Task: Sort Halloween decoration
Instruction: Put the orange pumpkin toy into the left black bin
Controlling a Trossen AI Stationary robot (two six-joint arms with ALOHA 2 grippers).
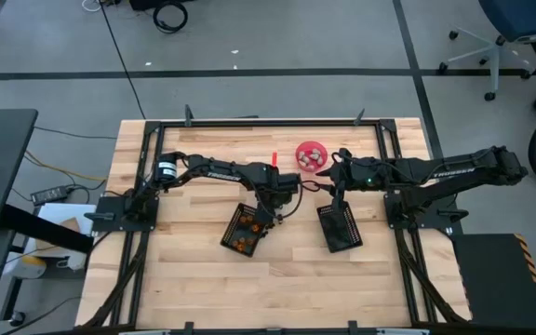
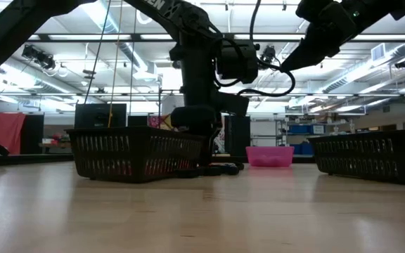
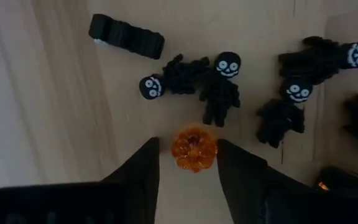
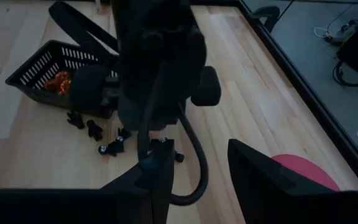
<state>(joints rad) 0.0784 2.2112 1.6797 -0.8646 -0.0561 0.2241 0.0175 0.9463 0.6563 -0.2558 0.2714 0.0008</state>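
A small orange pumpkin [image 3: 193, 149] lies on the table between the fingers of my left gripper [image 3: 188, 144], which is open and points down at it. Beyond it lie several black skeleton figures with white skull faces [image 3: 225, 68] and a black ribbed piece [image 3: 126, 36]. In the high view my left gripper [image 1: 274, 199] stands at the far end of the left mesh basket [image 1: 245, 230], which holds orange pieces. My right gripper [image 4: 201, 171] hangs open and empty above the table near the pink bowl [image 1: 312, 154]. My left gripper comes from above with one finger on each side of the orange pumpkin, which rests on the table. A strip of table shows between one finger [image 3: 146, 165] and the pumpkin. The other finger [image 3: 232, 165] meets its edge [image 3: 215, 152]; whether it touches I cannot tell.
A second black mesh basket [image 1: 340, 228] lies under the right arm. The pink bowl [image 4: 303, 173] holds several pale and reddish pieces. A red strip is on the left arm, left of the bowl. A black frame [image 1: 268, 122] borders the table; bare wood lies toward the near edge.
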